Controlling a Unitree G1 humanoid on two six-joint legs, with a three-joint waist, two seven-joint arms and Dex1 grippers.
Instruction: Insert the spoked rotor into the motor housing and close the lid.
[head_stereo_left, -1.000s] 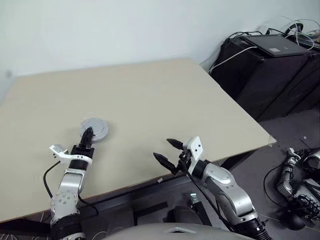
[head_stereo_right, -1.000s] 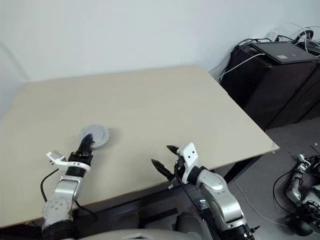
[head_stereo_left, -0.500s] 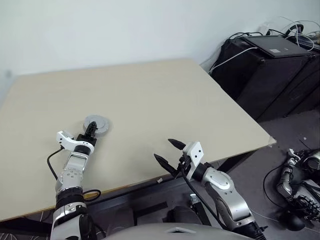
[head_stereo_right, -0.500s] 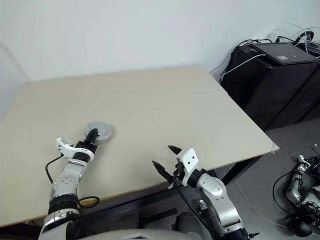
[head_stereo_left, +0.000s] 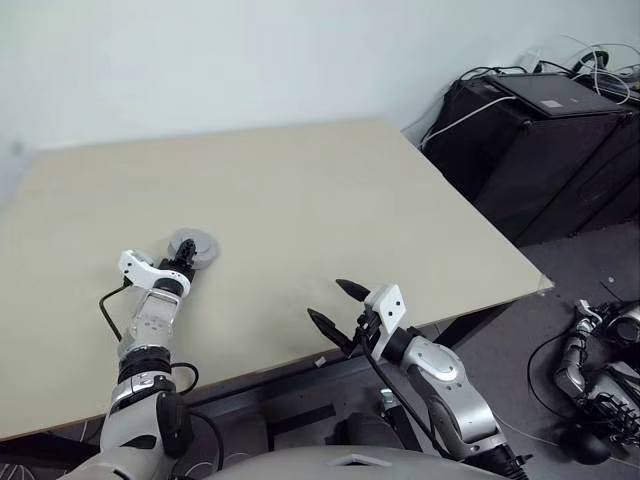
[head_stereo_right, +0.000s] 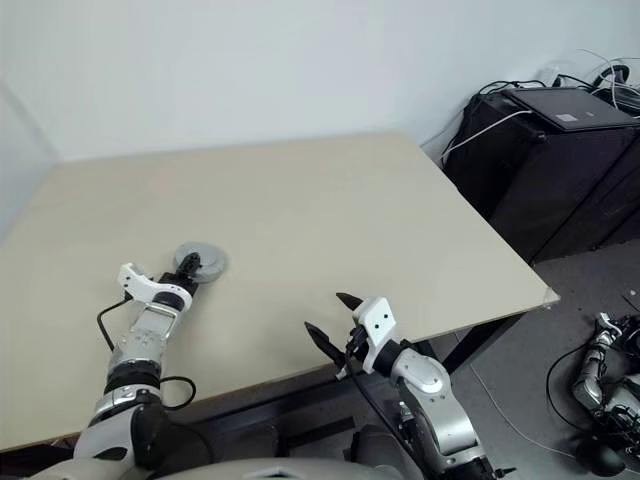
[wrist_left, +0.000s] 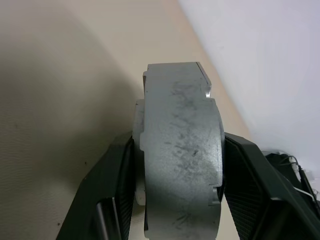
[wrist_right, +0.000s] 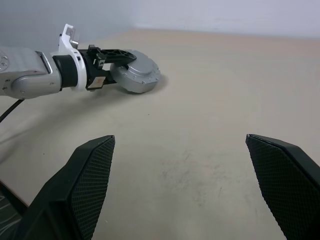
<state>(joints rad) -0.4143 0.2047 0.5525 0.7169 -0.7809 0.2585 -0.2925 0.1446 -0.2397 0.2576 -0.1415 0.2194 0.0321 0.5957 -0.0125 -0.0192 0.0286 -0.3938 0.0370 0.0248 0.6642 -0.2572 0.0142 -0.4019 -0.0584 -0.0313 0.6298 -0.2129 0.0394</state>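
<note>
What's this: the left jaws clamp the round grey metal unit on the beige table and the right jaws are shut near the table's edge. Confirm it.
Wrong on one count: the right gripper is open, jaws spread wide, as the right wrist view shows. The left gripper does clamp the round grey metal unit on the beige table.

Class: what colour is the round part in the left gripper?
Grey metal, best seen in the left wrist view.

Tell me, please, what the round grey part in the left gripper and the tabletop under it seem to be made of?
The motor assembly looks like cast or machined metal: matte grey, scuffed with dark marks. The table looks like laminated board, a smooth, even beige surface, though what lies underneath cannot be told.
</note>
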